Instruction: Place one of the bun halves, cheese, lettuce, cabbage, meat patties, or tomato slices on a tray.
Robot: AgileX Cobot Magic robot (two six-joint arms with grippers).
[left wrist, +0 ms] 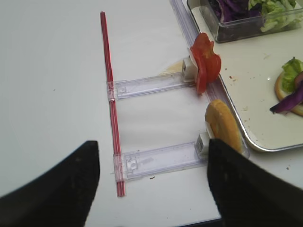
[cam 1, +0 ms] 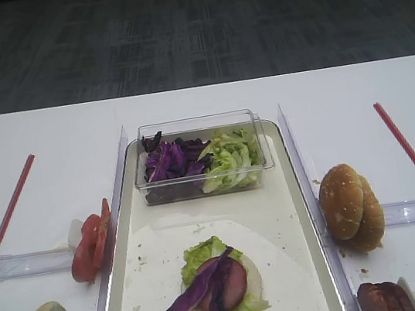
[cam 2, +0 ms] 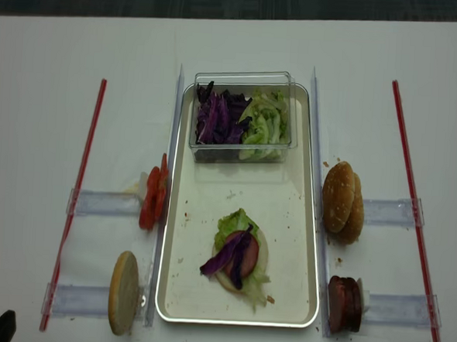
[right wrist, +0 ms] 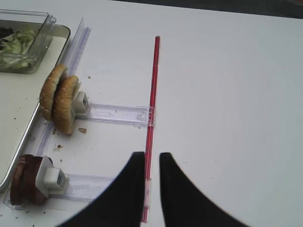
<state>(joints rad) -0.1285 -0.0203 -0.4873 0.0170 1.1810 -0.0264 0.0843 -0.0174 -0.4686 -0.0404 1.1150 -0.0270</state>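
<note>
The tray (cam 1: 303, 211) lies in the middle with a bun half (cam 1: 251, 280) on it, topped by lettuce (cam 1: 200, 255), a meat patty (cam 1: 231, 280) and cabbage strips (cam 1: 195, 292). Tomato slices (left wrist: 204, 62) and a bun half (left wrist: 222, 124) stand on edge left of the tray. My left gripper (left wrist: 152, 144) hangs open and empty above the table, near that bun half. Bun halves (right wrist: 59, 98) and meat patties (right wrist: 23, 178) stand right of the tray. My right gripper (right wrist: 151, 156) is shut to a narrow slit, empty, above a red strip (right wrist: 153, 90).
A clear plastic box (cam 1: 201, 156) with cabbage and lettuce sits at the tray's far end. Clear plastic holders (left wrist: 151, 85) and red strips (left wrist: 110, 75) lie on the white table on both sides. Crumbs dot the tray.
</note>
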